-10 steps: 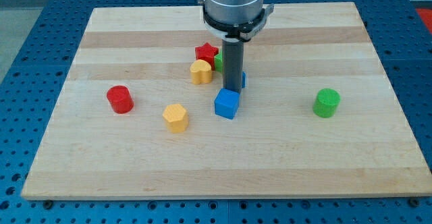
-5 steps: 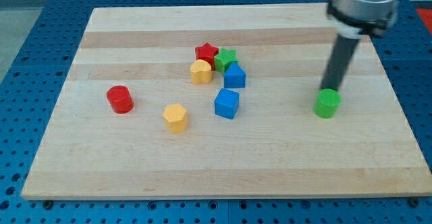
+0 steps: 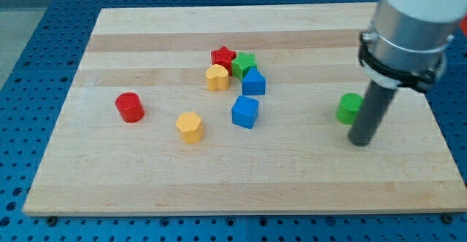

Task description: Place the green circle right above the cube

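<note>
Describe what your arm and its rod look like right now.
My arm ends in a wide silvery-grey cylinder with a black ring around its base. Below it hangs a straight dark grey rod, ending at my tip. No cables or markings show.

my tip (image 3: 360, 141) swung from above the green circle (image 3: 348, 108) to its lower right; circle nudged left

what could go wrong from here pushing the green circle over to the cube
1. My tip sits at the lower right edge of the green circle, so an off-centre push may let the round block roll away sideways.
2. The spot above the blue cube is crowded: the other blue block and green star may get knocked.
3. An overshoot could shove the cube itself.
</note>
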`<action>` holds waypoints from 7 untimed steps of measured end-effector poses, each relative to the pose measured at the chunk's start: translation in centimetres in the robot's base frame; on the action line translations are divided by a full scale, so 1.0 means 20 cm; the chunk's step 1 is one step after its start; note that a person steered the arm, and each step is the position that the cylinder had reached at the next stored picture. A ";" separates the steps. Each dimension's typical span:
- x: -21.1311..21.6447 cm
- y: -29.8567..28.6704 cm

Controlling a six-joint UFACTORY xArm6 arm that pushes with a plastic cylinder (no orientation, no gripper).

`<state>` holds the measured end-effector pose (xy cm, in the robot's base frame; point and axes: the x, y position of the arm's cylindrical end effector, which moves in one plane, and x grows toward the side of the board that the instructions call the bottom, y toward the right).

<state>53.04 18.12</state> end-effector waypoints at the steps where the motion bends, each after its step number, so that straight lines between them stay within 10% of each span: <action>1: 0.03 0.29; 4: -0.16 0.78; 7: -0.29 0.02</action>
<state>47.32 18.62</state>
